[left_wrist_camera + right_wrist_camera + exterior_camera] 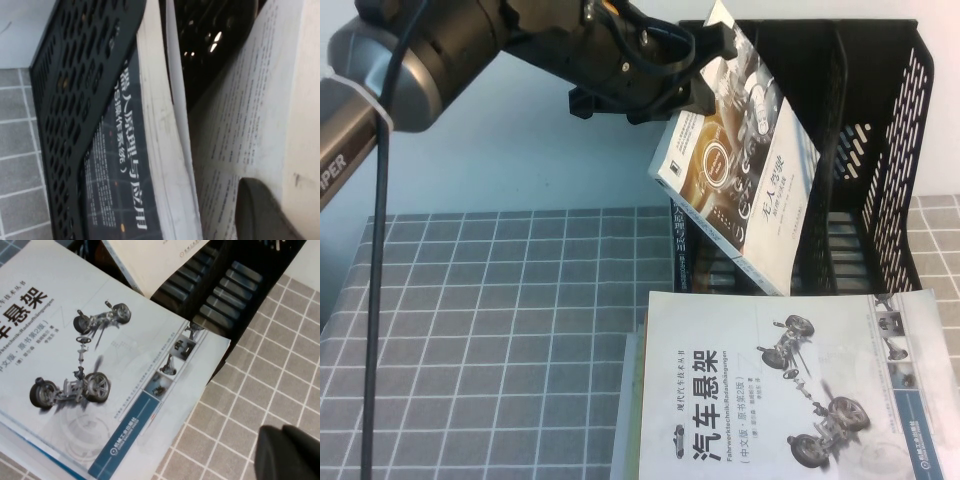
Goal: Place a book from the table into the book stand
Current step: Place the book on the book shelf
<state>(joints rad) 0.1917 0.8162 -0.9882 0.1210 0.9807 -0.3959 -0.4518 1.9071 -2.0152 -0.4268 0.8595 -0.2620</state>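
High view: nearest you, a white book with car-suspension drawings (pixel 790 390) lies on the grey grid-checked table (pixel 500 330). Beyond it, your left arm reaches in from the upper left, its left gripper (pixel 705 75) pinching the gold-brown and white paperback book (pixel 740 160), tilted, lower corner inside the tall black slotted book stand (pixel 870 140). The right gripper (pixel 290 452) hovers over the table; whether it is spread, you cannot tell.

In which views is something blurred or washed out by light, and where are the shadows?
High view: the left gripper holding the book is sharp; the stand interior is dark. Left wrist view: close pages are soft, with small glints. Right wrist view: the right gripper is a blurred dark shape.
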